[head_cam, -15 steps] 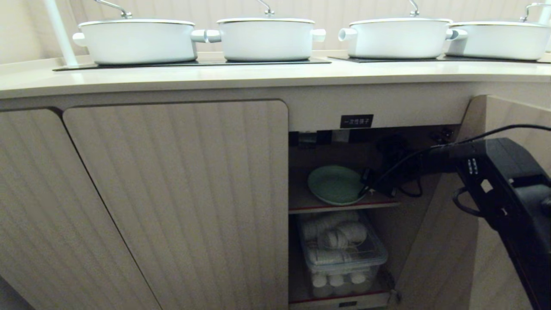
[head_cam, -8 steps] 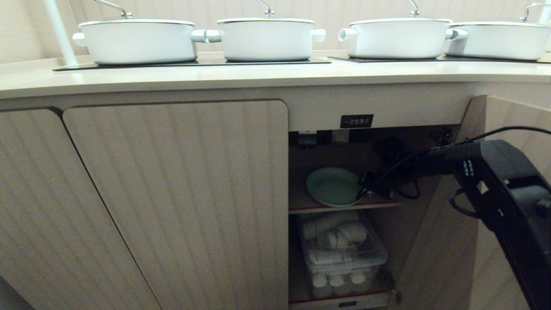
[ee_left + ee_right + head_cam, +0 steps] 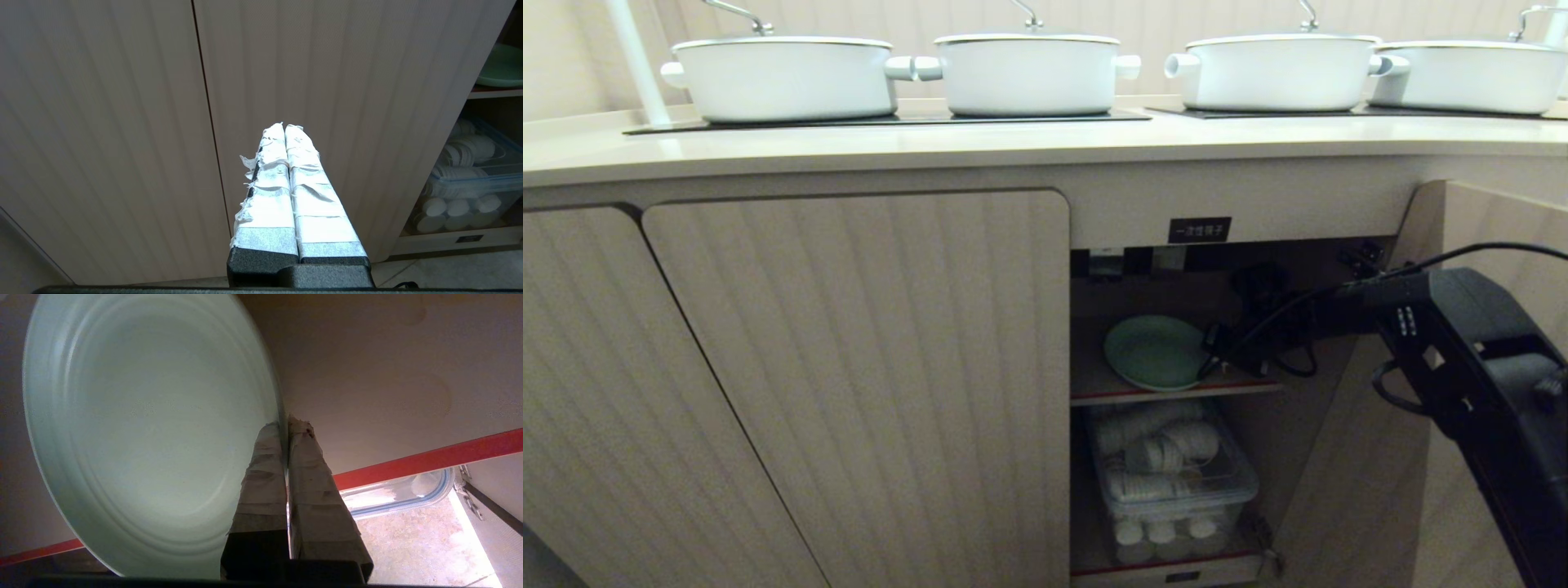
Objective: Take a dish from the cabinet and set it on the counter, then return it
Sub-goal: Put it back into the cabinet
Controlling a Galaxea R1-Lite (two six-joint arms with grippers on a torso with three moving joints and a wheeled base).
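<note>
The right gripper [image 3: 286, 428] reaches into the open cabinet [image 3: 866, 367] with its taped fingers [image 3: 261, 477] pinched on the rim of the mint-green dish [image 3: 143, 428], which sits at the upper wooden shelf [image 3: 1176, 392] (whether it rests there or is lifted slightly is hard to judge). The left gripper [image 3: 284, 127], pressed closed and empty, hangs before the closed ribbed doors, below the counter [image 3: 1013, 143].

Round, glossy mint-green plate [image 3: 1156, 351], slightly tilted, on the upper wooden shelf [image 3: 1094, 384] of the open, ribbed beige cabinet [image 3: 866, 367] beneath the cream worktop [image 3: 1013, 143], its rim pinched by the right end effector [image 3: 1207, 363].
</note>
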